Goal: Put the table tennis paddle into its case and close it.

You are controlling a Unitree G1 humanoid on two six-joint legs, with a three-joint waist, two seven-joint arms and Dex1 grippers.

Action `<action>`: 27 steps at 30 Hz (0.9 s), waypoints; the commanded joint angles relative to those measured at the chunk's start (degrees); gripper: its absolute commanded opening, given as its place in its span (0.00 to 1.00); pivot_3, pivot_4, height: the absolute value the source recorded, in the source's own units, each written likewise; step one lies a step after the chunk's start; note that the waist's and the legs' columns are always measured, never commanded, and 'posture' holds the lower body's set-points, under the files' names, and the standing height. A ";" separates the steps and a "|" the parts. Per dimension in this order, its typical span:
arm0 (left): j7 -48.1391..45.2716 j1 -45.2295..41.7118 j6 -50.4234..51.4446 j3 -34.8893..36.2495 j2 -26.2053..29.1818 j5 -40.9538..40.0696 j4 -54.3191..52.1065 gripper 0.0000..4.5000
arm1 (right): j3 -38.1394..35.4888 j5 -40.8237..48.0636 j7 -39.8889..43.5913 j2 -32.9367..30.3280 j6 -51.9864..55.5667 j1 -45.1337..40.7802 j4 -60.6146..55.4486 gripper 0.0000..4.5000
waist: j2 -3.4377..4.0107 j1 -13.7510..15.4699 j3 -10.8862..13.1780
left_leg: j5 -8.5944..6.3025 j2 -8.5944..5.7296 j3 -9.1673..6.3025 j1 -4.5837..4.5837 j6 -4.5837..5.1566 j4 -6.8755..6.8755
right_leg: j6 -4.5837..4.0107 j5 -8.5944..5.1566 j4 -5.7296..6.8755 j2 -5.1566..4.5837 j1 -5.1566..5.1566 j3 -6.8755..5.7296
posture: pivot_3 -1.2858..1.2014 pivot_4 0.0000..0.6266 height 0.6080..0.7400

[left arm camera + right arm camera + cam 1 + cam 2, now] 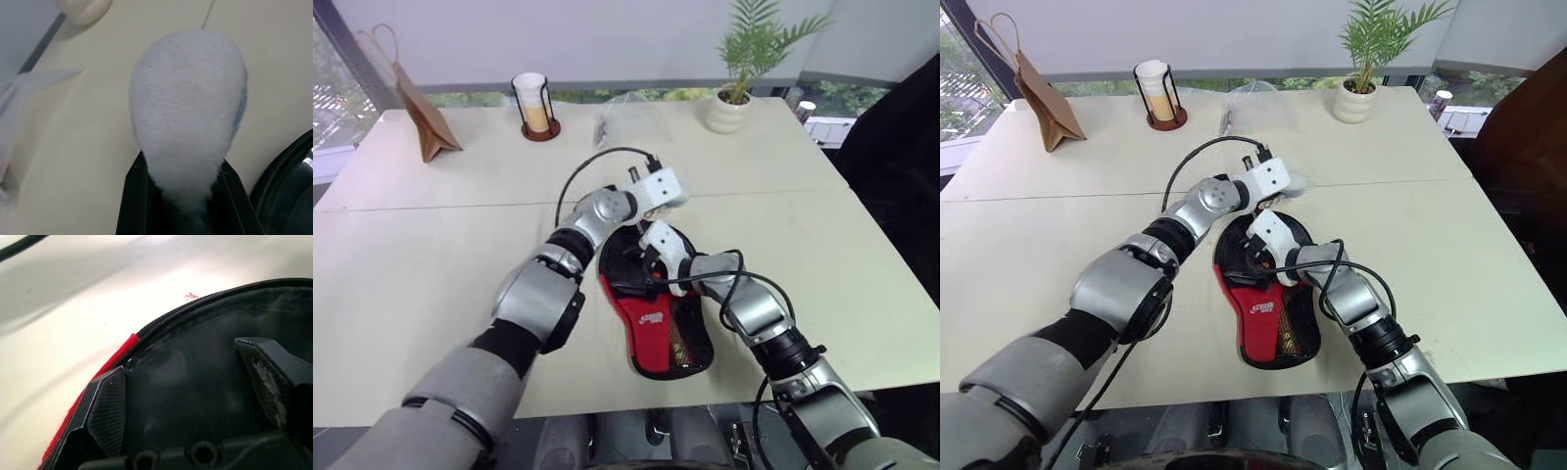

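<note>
Case [658,328] lies near the table's [431,294] front edge, red panel up, round end pointing away from me. My right gripper [195,396] sits over that round end, fingers spread wide, black surface between them; can't tell whether that is the paddle or case lining. Just beyond, my left gripper [188,205] is clamped on a white fuzzy ball [188,112]. Far edge: paper bag [423,116], cup holder [534,106], potted plant [744,69].
</note>
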 commanded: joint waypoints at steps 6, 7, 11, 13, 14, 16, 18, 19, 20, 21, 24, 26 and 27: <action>2.07 -3.51 -2.98 0.21 -4.01 1.01 -1.38 0.02 | 6.40 -4.09 -0.82 -1.13 5.93 4.61 4.13 0.89 | 0.11 0.31 -0.64 | -0.11 0.14 0.39 0.17 0.23 -0.52 | 0.63 -1.62 1.69 -0.26 -0.06 1.75 | 0.52 0.24 0.97; 1.61 -3.55 -3.20 0.64 -4.47 0.53 -1.41 0.02 | 6.39 -4.07 -0.86 -1.24 5.99 4.60 4.12 0.89 | 0.21 0.45 -0.70 | -0.13 -0.29 0.54 0.51 0.22 -0.60 | 0.66 -2.15 2.35 -0.44 -0.05 1.81 | 0.52 0.24 0.97; -2.40 -3.11 -3.68 2.31 -5.66 -1.37 -1.53 0.02 | 6.56 -3.99 -1.16 -1.33 6.11 4.63 4.07 0.89 | 0.25 0.45 -0.73 | -0.12 -0.31 0.66 0.67 0.24 -0.65 | 0.23 -2.49 2.66 -0.21 -0.03 1.55 | 0.52 0.24 0.97; -5.16 -2.49 -3.76 2.61 -5.79 -1.65 -1.58 0.02 | 6.56 -3.97 -1.38 -1.29 6.03 4.59 4.27 0.89 | 0.25 0.42 -0.73 | -0.12 -0.31 0.64 0.67 0.24 -0.55 | 0.21 -2.50 2.76 -0.23 -0.03 1.55 | 0.52 0.24 0.97; -6.14 -2.22 -3.63 2.78 -5.71 -1.75 -1.58 0.02 | 6.58 -3.94 -1.43 -1.28 5.96 4.52 4.39 0.89 | 0.25 0.41 -0.73 | -0.12 -0.30 0.60 0.68 0.24 -0.52 | 0.19 -2.51 2.78 -0.26 -0.03 1.55 | 0.52 0.24 0.97; -6.93 -1.89 -3.43 3.02 -5.41 -1.86 -1.60 0.11 | 6.57 -3.93 -1.47 -1.25 5.73 4.29 4.78 0.89 | 0.24 0.40 -0.73 | -0.12 -0.31 0.49 0.70 0.24 -0.50 | 0.18 -2.52 2.78 -0.31 -0.01 1.54 | 0.52 0.24 0.97; -8.00 -1.47 -3.44 3.22 -4.81 -1.92 -1.65 0.30 | 6.54 -3.94 -1.43 -1.31 5.43 4.11 5.08 0.89 | 0.24 0.33 -0.73 | -0.12 -0.30 0.46 0.70 0.24 -0.50 | 0.18 -2.52 2.78 -0.35 0.01 1.54 | 0.52 0.24 0.97; -8.28 -1.35 -3.54 3.26 -4.61 -1.88 -1.67 0.41 | 6.51 -3.93 -1.40 -1.34 5.31 4.02 5.23 0.89 | 0.24 0.25 -0.73 | -0.12 -0.30 0.46 0.71 0.24 -0.50 | 0.18 -2.52 2.78 -0.35 0.01 1.55 | 0.52 0.24 0.97; -8.35 -1.29 -3.49 3.26 -4.34 -1.80 -1.70 0.53 | 6.47 -3.92 -1.37 -1.40 5.17 3.92 5.38 0.89 | 0.24 0.25 -0.73 | -0.12 -0.28 0.46 0.71 0.24 -0.51 | 0.18 -2.52 2.78 -0.35 0.01 1.55 | 0.52 0.24 0.97; -9.48 -1.24 -3.42 3.70 -3.82 -2.32 -1.78 0.63 | 6.45 -3.95 -1.32 -1.53 4.95 3.86 5.51 0.89 | 0.24 0.27 -0.73 | -0.12 -0.28 0.46 0.71 0.24 -0.52 | 0.19 -2.52 2.78 -0.35 0.01 1.55 | 0.52 0.24 0.97; -12.97 -1.34 -3.58 5.68 -2.60 -4.50 -2.08 0.84 | 6.32 -4.08 -1.08 -1.92 4.26 3.53 6.14 0.89 | 0.24 0.24 -0.73 | -0.12 -0.26 0.44 0.72 0.25 -0.52 | 0.19 -2.52 2.79 -0.34 0.00 1.54 | 0.52 0.24 0.97; -17.02 -1.81 -2.09 10.22 -1.89 -9.29 -2.48 0.84 | 6.29 -4.20 -0.90 -2.14 3.74 3.22 6.70 0.89 | 0.24 0.25 -0.72 | -0.12 -0.24 0.44 0.73 0.24 -0.52 | 0.18 -2.52 2.80 -0.34 0.00 1.53 | 0.52 0.24 0.97; -18.91 -2.09 -1.16 12.35 -1.66 -11.53 -2.65 0.84 | 6.20 -4.21 -0.75 -2.26 3.42 3.02 7.14 0.89 | 0.24 0.25 -0.72 | -0.12 -0.22 0.43 0.73 0.24 -0.52 | 0.18 -2.52 2.80 -0.34 0.00 1.53 | 0.52 0.24 0.97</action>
